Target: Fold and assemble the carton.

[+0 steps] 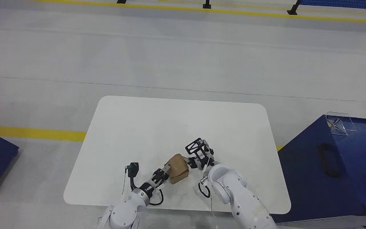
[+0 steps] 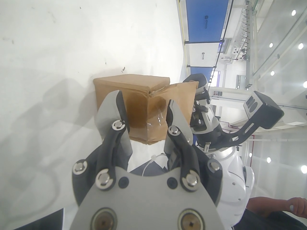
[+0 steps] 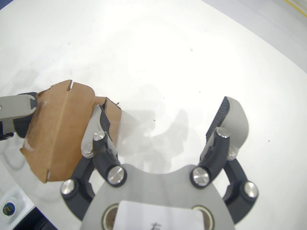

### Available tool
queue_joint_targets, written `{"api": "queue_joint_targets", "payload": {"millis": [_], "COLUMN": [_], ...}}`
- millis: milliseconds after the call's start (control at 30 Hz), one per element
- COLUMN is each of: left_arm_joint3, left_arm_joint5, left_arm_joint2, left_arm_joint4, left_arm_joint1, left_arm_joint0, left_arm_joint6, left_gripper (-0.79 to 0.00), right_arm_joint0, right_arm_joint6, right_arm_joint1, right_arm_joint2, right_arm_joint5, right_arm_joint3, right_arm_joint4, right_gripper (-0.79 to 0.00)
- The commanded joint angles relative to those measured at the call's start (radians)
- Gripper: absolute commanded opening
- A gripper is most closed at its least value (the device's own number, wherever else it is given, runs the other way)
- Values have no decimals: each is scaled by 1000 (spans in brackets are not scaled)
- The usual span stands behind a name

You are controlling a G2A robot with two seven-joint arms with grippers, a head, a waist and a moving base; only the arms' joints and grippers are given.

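The carton (image 1: 178, 168) of brown cardboard is close to the worktop's (image 1: 171, 120) near edge, about midway along it; it is partly formed, a boxy body with one creased corner and a loose flap standing off it; in the right wrist view the flap's rim has rounded corners and two short slits; whether the carton's base lies flat on the worktop cannot be told.

The left gripper (image 1: 163, 173) is at the carton's end that faces the worktop's left edge; in the left wrist view its fingers (image 2: 120, 111) straddle the creased corner, one on each adjoining face, pinching the carton (image 2: 134, 89) between them.

The right gripper (image 1: 199, 150) is on the carton's other side, towards the right edge; its fingers (image 3: 227, 113) are spread wide; one lies against the carton's (image 3: 60, 125) side wall, just beside the flap, and the other is over bare worktop (image 3: 153, 37); nothing is between them.
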Motion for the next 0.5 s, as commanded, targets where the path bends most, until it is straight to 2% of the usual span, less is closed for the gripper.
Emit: {"api": "queue_joint_targets", "payload": {"millis": [0,367,467], "left_arm_joint3": [0,-2,-2], "left_arm_joint5": [4,7,7], "left_arm_joint2": [3,25,26], "left_arm_joint4": [13,45,44], "left_arm_joint1": [2,9,12], "left_arm_joint0": [-2,0,1], "left_arm_joint6": [7,51,54], "left_gripper": [-459,-440,-409], "right_arm_joint0": [2,13,10], "right_arm_joint6": [4,5,12], "right_arm_joint1": [-1,-7,-5], "right_arm_joint2": [-4,3,19], "right_arm_joint5": [1,56,59], "right_arm_joint3": [3,28,27], "right_arm_joint4": [-7,-27,-23], "right_gripper": [0,0,0]}}
